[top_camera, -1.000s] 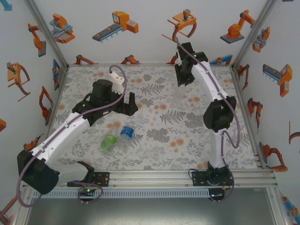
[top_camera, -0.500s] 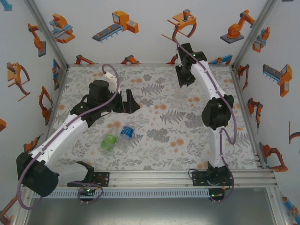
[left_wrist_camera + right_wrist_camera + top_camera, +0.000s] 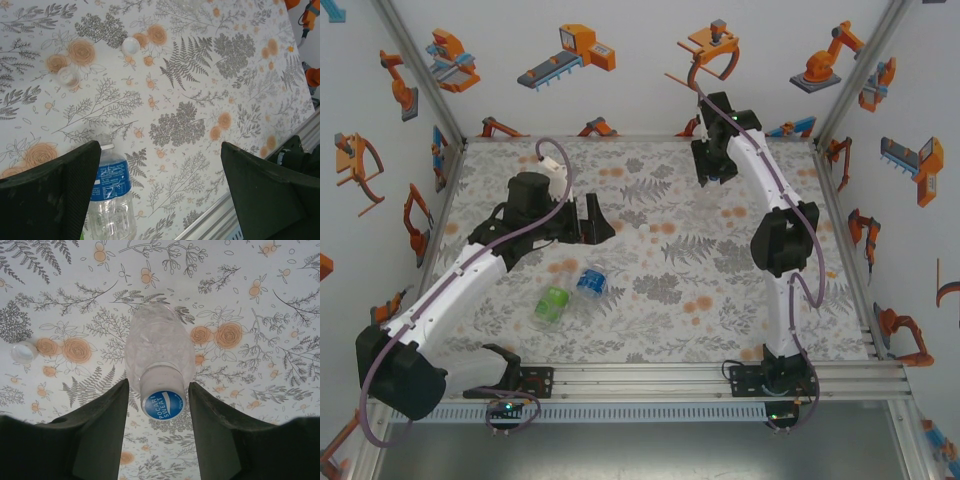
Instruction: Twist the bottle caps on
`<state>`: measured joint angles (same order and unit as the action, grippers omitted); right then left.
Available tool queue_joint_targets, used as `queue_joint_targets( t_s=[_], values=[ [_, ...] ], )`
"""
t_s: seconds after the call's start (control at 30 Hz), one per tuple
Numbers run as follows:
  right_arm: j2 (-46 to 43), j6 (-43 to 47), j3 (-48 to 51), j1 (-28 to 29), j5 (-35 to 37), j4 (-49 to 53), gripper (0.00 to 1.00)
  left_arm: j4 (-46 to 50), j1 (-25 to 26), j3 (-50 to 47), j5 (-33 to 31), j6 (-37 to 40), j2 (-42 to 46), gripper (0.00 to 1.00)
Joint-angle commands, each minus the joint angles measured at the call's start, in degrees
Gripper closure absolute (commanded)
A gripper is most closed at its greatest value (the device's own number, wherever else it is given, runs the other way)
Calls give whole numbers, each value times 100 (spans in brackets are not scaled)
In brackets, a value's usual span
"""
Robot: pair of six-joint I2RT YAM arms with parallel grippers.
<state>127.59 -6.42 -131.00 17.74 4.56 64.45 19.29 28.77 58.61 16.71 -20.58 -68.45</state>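
A floral-patterned table (image 3: 650,300) is boxed in by white walls (image 3: 620,90) on three sides. A metal rail (image 3: 650,372) runs along its near edge. The middle of the table lies open between the two arms.

The right gripper (image 3: 712,178) hangs near the far right corner, close to the back wall. Its wrist view shows a clear bottle (image 3: 159,345) standing upright beneath it, long axis vertical. The bottle's printed cap (image 3: 163,400) points straight up at the camera between the two fingers (image 3: 100,435). The jaws are narrowly parted around that cap, with a thin strip of table showing on the picture's left. On the other side I cannot tell whether finger and cap touch. A loose cap (image 3: 23,352) lies apart on the table, toward the picture's left.

The left gripper (image 3: 592,222) hovers over the table's left half, jaws spread wide, holding nothing. Between it and the rail, the blue-label bottle (image 3: 590,282) and the green-label bottle (image 3: 552,305) lie just beside each other. In the left wrist view the blue-label bottle's neck points up the picture. Beyond it, well apart on open table, rest a whitish cap (image 3: 130,45) and a clearer cap (image 3: 68,76).
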Motion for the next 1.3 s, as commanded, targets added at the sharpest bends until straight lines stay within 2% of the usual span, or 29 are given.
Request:
queue_joint_targets(
  t_s=[0.0, 0.17, 0.37, 0.43, 0.63, 0.9, 1.27],
  values=[
    [-325, -98, 13, -27, 23, 33, 49, 243, -34, -57, -7, 90, 134, 3],
    [-641, -190, 58, -26, -46, 89, 47, 593, 59, -1, -325, 124, 5, 3],
    [-1345, -342, 737, -28, -281, -291, 46, 1626, 700, 227, -1963, 286, -447, 0],
    [-1613, -440, 1067, -23, -379, -452, 46, 1765, 932, 234, -2258, 217, -647, 3],
    [-2536, -713, 2280, -29, -807, -1048, 46, 1966, 1367, 27, -2488, -233, -1206, 15],
    [-3573, -992, 3780, -25, -1206, -1753, 46, 2019, 1806, -145, -2842, -462, -1748, 15],
    [-4021, -1290, 4663, -32, -1545, -1958, 47, 1889, 2151, -549, -2929, -1080, -1906, 19]
  ],
)
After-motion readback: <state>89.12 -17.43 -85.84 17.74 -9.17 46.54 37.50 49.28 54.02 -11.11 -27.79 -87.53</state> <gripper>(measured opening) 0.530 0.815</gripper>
